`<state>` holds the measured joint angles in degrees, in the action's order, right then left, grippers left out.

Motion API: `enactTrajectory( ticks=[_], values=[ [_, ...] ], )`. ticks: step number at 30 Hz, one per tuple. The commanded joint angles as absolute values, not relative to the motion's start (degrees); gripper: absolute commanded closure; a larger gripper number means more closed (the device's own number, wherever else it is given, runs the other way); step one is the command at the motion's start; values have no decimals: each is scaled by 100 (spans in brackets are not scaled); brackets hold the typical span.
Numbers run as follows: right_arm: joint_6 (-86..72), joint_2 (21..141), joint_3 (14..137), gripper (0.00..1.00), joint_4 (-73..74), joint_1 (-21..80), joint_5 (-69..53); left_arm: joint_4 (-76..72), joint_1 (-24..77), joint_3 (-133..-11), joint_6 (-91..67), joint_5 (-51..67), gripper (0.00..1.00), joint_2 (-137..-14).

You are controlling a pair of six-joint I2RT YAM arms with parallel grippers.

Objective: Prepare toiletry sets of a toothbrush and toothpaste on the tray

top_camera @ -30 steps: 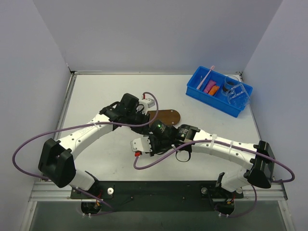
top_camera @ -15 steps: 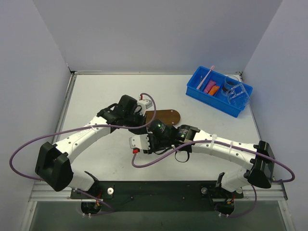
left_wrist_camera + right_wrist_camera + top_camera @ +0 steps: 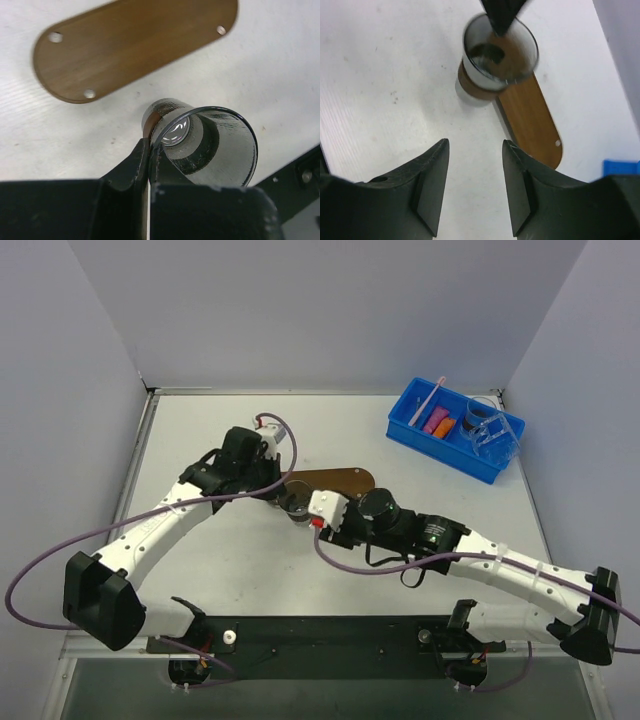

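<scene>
From above, the toothbrush (image 3: 427, 402) and toothpaste (image 3: 437, 423) are seen in the blue bin (image 3: 440, 453), well apart from the tray (image 3: 340, 480). Left wrist: a glass cup (image 3: 220, 150) is pinched at its rim by the left gripper (image 3: 150, 146). Right wrist: the right gripper (image 3: 472, 185) is spread wide, empty.

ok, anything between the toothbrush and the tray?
Nothing visible on the table between the blue bin, where the toothbrush lies, and the tray. The tray's top is bare; the glass in the left pincer is just beside it.
</scene>
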<state>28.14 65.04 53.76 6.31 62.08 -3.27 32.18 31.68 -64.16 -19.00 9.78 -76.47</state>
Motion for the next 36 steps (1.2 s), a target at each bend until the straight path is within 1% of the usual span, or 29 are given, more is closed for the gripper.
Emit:
enactTrajectory(
  ticks=[1,2,4,5,9,13,16,19,24,36],
  values=[
    [552,6021,5098,57,-272,5548,-202,2558,2481,-6697,-2109,703,100,-7602],
    [153,5960,5063,56,-272,5224,-237,2514,2392,-6715,-2118,634,100,-7629],
    [-611,5810,4958,56,-281,4984,-237,2487,2286,-6741,-2127,545,100,-7672],
    [-737,5757,4905,56,-290,4888,-46,2470,2276,-6759,-2118,545,100,-7690],
    [-1186,5450,4571,55,-282,4825,728,2470,2276,-6943,-2109,431,100,-7848],
    [-1616,5212,4474,53,-27,4808,1133,2400,2285,-7031,-2153,281,100,-8068],
    [-1985,5019,4509,52,464,4808,1301,2198,2294,-6944,-2224,45,100,-8130],
    [-2170,4878,4570,52,738,4825,1441,2197,2250,-6987,-2259,-149,100,-8226],
    [-2434,4720,4684,52,1089,4825,1626,2180,2232,-7119,-2329,-141,100,-8463],
    [-2408,4588,4799,52,1213,4825,1679,2048,2118,-7242,-2347,-26,100,-8824]
  ],
)
